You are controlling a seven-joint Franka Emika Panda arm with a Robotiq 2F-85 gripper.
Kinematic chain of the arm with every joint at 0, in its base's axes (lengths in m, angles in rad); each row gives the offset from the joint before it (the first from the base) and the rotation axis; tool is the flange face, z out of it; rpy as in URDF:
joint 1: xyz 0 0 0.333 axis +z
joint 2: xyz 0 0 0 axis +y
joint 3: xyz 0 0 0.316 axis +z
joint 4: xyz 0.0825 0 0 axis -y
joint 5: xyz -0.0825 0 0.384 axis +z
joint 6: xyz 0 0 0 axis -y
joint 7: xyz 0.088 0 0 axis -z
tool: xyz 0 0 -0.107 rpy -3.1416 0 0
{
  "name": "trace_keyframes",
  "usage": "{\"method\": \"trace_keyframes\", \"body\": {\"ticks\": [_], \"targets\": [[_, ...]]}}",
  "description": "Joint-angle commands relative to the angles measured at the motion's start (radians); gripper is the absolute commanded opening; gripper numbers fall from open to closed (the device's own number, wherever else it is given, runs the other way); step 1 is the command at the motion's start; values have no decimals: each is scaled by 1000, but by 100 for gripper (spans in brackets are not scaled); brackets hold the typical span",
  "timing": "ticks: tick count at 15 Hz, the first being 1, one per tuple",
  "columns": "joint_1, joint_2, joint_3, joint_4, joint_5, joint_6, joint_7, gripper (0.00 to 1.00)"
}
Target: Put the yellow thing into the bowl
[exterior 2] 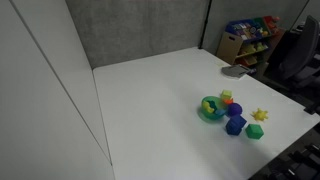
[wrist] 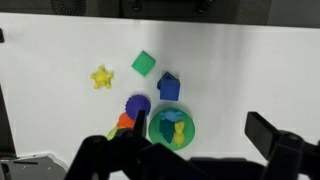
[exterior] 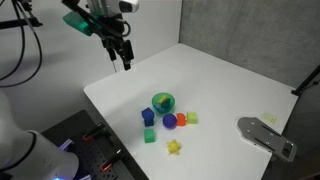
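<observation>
High above table (exterior: 225,80), jaws wide, empty. Yellow thing (exterior: 174,147) lies alone on near side of blocks (exterior: 149,117), apart from bowl (exterior: 163,102). Best: descend straight over it, centre it between jaws, close gently.

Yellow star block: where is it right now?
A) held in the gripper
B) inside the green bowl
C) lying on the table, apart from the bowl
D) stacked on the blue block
C: the yellow star block lies on the white table, apart from the green bowl, while the gripper hangs in the air away from it, open and holding nothing.
</observation>
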Motion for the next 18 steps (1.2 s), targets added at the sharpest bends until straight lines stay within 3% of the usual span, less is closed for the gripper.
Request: {"method": "trace_keyframes", "body": {"ticks": [1, 13, 18], "targets": [[-2, 0, 2, 2, 1, -2, -1, 100], [-2, 0, 2, 2, 1, -2, -1, 100], [-2, 69, 11, 50, 15, 32, 36, 100]]}}
